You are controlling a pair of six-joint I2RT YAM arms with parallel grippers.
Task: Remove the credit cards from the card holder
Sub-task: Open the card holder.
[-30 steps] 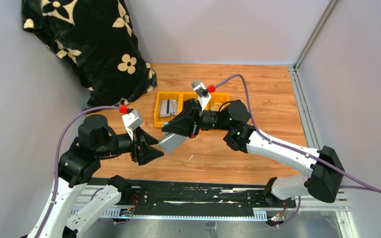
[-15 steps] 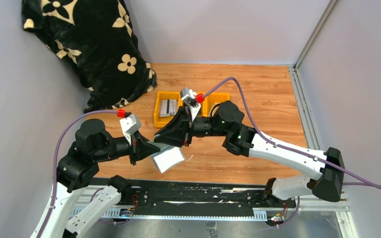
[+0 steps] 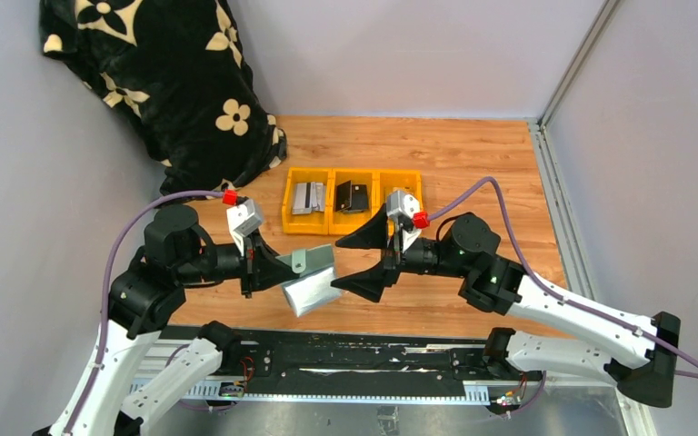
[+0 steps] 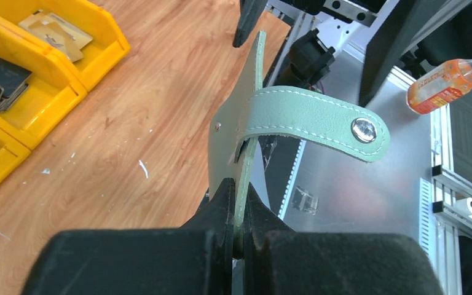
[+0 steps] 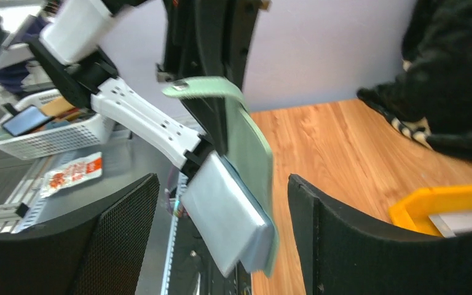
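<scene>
Left gripper (image 3: 277, 270) pinching the card holder (image 3: 310, 291) by its edge, snap tab (image 4: 319, 118) loose, right gripper (image 3: 339, 263) spread wide just beside it

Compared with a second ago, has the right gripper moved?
Yes. The right gripper has pulled back toward the near edge, off most of the middle yellow bin it overlapped, leaving the card holder in the left gripper.
</scene>
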